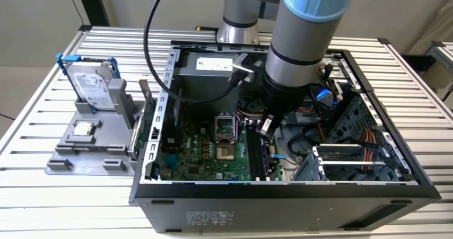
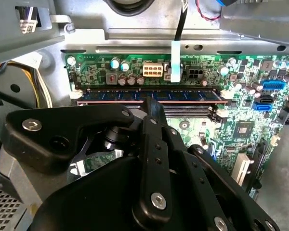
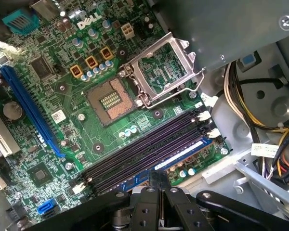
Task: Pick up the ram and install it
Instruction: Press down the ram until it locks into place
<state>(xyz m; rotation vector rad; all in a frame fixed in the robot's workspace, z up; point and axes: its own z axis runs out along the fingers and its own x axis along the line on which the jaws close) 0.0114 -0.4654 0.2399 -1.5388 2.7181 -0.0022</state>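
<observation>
The ram is a thin bluish stick standing in the outermost of the black motherboard slots, nearest the board's edge. It also appears as the ram in the first wrist view and the ram in the exterior view. My gripper is down inside the open computer case, fingers shut together. The tips rest on the ram's top edge near its middle, with the jaws' line running along its length, not across it. The gripper and the gripper sit directly over that slot.
Beside the ram lie empty black slots and the open processor socket with its raised frame. Case walls, cables and a drive cage crowd the arm. Outside, a grey stand holds a hard drive and a processor chip.
</observation>
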